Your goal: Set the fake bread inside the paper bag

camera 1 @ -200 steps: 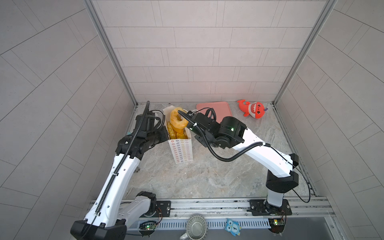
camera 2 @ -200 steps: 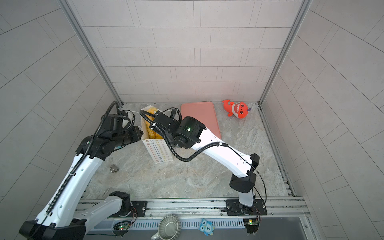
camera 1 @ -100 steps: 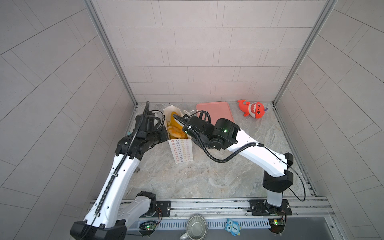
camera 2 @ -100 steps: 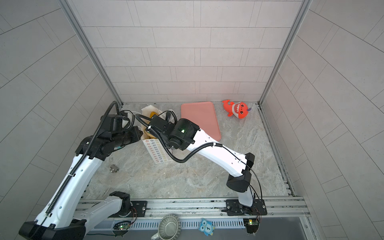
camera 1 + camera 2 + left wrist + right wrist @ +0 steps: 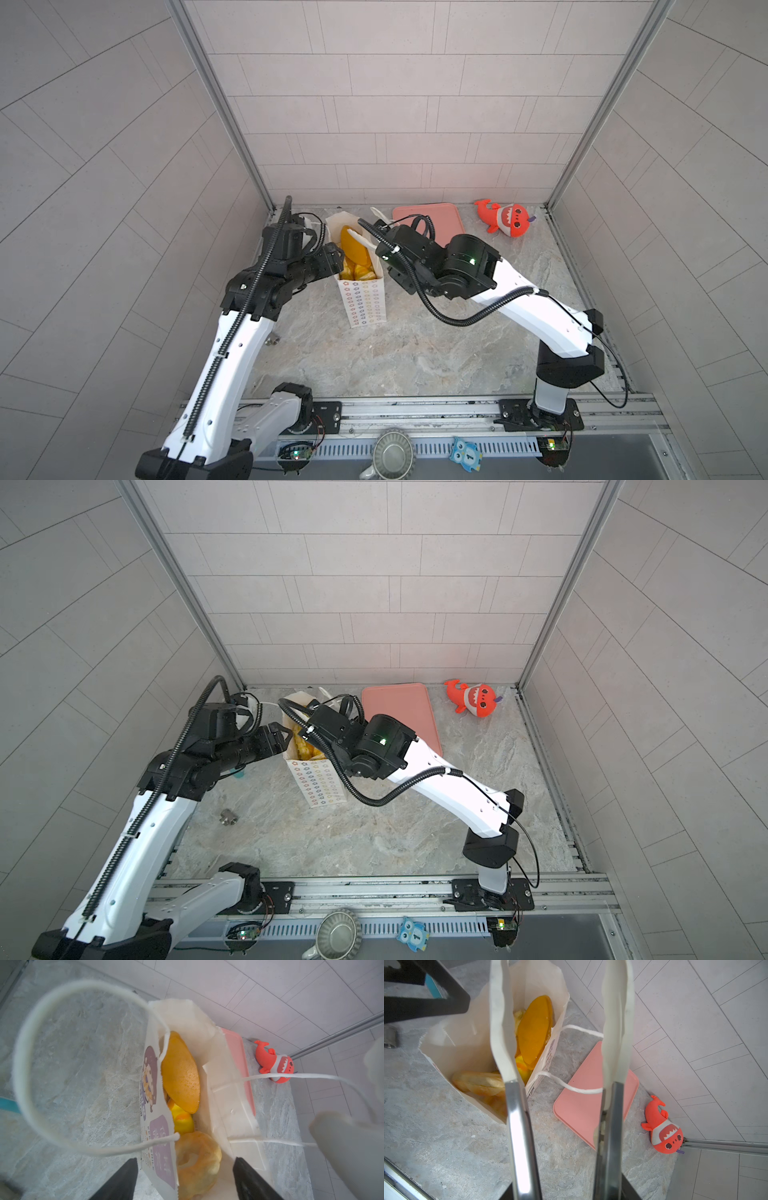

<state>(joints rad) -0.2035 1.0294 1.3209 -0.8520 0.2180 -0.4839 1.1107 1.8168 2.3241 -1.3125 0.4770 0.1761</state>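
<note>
Seemingly finishing | fake bread (image 5: 180, 1076) in paper bag (image 5: 361, 299) | left gripper (image 5: 185, 1159), right gripper (image 5: 560, 991) spread, empty | next: retreat clear of handles (image 5: 25, 1088).

paper bag (image 5: 154, 1142): "smile", perhaps "keep"; owl tag (image 5: 466, 455): "1"

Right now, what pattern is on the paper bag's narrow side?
Small multicoloured flowers in rows on the white paper bag; best in a top view.
</note>
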